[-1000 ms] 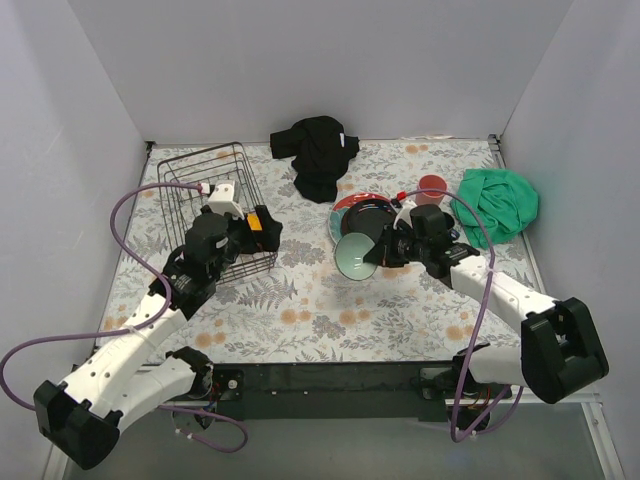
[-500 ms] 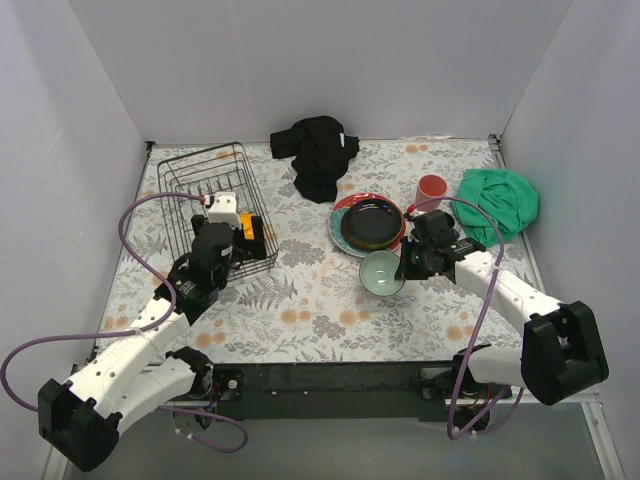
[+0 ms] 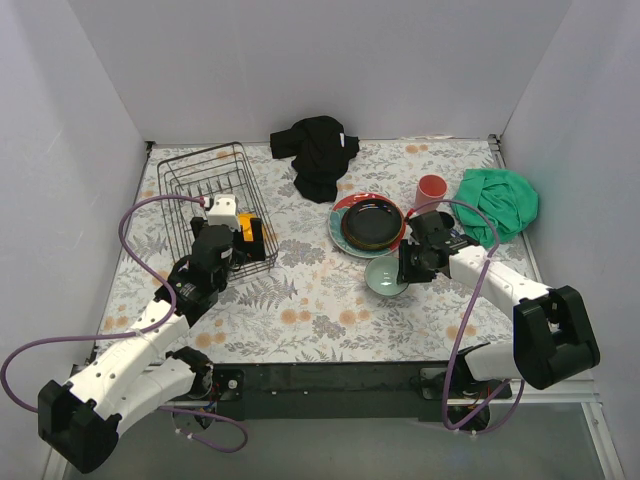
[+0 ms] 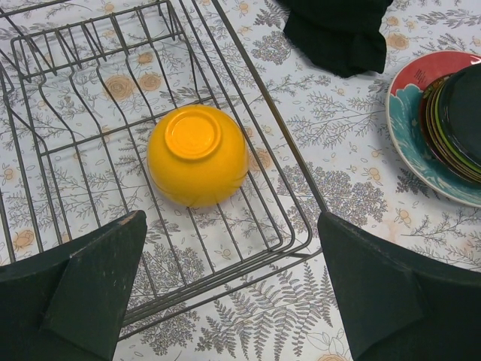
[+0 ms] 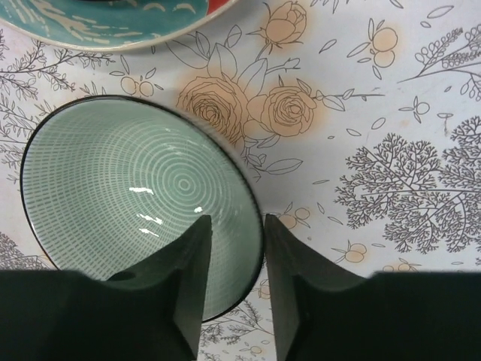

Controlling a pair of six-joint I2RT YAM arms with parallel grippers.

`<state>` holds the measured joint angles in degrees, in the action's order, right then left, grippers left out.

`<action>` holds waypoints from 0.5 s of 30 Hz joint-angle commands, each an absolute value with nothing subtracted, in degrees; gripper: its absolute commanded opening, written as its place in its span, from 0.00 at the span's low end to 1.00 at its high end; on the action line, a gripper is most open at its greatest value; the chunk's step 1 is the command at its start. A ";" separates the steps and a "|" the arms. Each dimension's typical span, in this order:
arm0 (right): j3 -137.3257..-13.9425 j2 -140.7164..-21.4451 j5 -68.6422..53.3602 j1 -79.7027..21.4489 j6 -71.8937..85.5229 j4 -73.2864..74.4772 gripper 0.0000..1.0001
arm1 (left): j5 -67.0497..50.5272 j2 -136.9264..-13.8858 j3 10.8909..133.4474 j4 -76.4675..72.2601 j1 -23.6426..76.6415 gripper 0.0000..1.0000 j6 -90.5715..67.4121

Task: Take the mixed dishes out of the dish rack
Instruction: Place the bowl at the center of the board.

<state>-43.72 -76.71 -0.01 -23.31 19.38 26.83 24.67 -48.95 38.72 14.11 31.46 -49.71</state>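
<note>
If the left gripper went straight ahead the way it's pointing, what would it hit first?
Most likely the orange bowl, upside down in the dish rack, centred ahead of the left gripper and its open jaws. Depth is unclear, so a rack wire might touch first.

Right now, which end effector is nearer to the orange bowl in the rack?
Left. The left end effector hovers open right by the orange bowl. The right end effector is far across the table, its fingers straddling the rim of the pale green bowl.
</note>
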 commanded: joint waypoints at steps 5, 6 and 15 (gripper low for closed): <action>-46.23 -71.55 2.19 -23.20 18.46 25.67 0.61 | 26.10 -50.27 38.14 12.83 31.29 0.98 -49.39; -45.97 -70.67 2.28 -23.20 18.28 25.32 0.66 | 26.45 -50.62 38.23 12.92 31.29 0.98 -49.74; -42.19 -59.33 4.13 -23.20 17.14 18.91 0.84 | 30.06 -59.67 43.24 16.96 27.07 0.98 -53.96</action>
<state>-43.59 -62.96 2.28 -23.31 18.11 23.88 27.33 -56.49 39.57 14.72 29.08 -51.48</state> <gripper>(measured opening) 0.802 0.981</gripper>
